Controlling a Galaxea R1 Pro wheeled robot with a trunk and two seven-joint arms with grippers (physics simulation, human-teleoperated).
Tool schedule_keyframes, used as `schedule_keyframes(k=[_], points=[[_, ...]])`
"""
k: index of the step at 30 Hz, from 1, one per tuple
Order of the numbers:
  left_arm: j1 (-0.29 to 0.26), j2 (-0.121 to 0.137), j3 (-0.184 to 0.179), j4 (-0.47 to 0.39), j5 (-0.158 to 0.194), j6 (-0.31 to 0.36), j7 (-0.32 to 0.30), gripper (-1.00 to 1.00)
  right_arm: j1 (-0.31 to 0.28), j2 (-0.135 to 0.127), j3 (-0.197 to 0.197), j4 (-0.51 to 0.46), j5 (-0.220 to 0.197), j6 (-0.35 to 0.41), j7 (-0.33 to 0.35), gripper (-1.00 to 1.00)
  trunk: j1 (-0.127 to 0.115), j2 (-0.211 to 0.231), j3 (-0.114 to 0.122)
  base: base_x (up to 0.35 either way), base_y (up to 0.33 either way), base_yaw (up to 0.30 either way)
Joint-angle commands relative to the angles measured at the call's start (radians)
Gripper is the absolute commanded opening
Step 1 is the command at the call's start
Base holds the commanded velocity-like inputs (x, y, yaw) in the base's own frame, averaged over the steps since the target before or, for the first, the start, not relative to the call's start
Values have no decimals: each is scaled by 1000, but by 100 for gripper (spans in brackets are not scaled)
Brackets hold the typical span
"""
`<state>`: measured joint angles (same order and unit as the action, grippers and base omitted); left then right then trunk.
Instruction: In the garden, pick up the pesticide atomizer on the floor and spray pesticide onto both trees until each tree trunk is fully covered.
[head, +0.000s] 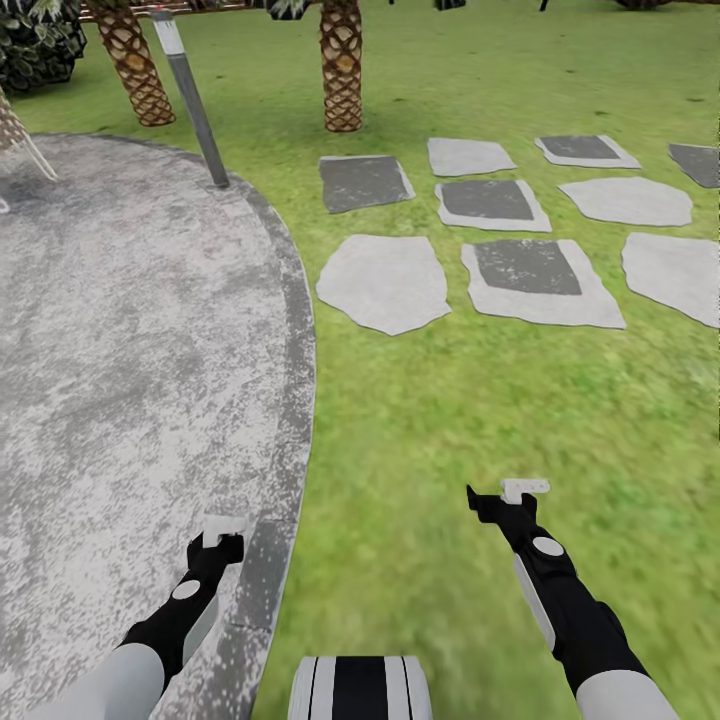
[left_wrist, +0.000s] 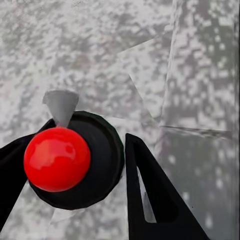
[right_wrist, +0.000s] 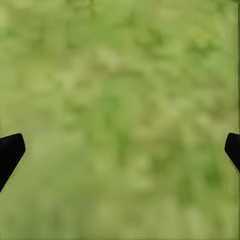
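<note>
The left tool (left_wrist: 97, 170) is clenched around the round black pesticide atomizer with a red ball top and grey nozzle (left_wrist: 67, 157), held above the grey speckled paving (head: 120, 350); the right tool (right_wrist: 120, 150) hangs spread wide over the green grass lawn (head: 450, 400)
</note>
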<state>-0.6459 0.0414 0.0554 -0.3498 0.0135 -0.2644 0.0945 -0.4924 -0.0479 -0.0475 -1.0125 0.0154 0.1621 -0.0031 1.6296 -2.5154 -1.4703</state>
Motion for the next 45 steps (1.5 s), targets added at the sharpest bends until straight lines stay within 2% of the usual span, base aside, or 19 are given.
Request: schedule_keyframes(k=[1,11,14,17,25,45], points=[[0,0,1,0,0,1,-2,-100,0,0,0,0,0,0,0,100,0,0,4,0,0,0],[-3,1,-2,0,0,44,-7,-100,0,0,0,4,1,-1,0,100,-5,3,43,0,0,0],[-6,0,-2,-1,0,108,-7,-100,0,0,0,4,1,-1,0,100,-6,3,54,0,0,0],[-7,0,-2,-5,0,137,-7,-100,0,0,0,3,1,-1,0,100,-8,4,66,0,0,0],[0,1,3,-86,0,231,-7,-100,0,2,0,-12,-3,-1,0,100,-11,6,97,0,0,0],[-1,2,4,-90,2,267,-7,-100,0,0,-2,-11,-2,-3,0,100,-20,11,187,0,0,-241]])
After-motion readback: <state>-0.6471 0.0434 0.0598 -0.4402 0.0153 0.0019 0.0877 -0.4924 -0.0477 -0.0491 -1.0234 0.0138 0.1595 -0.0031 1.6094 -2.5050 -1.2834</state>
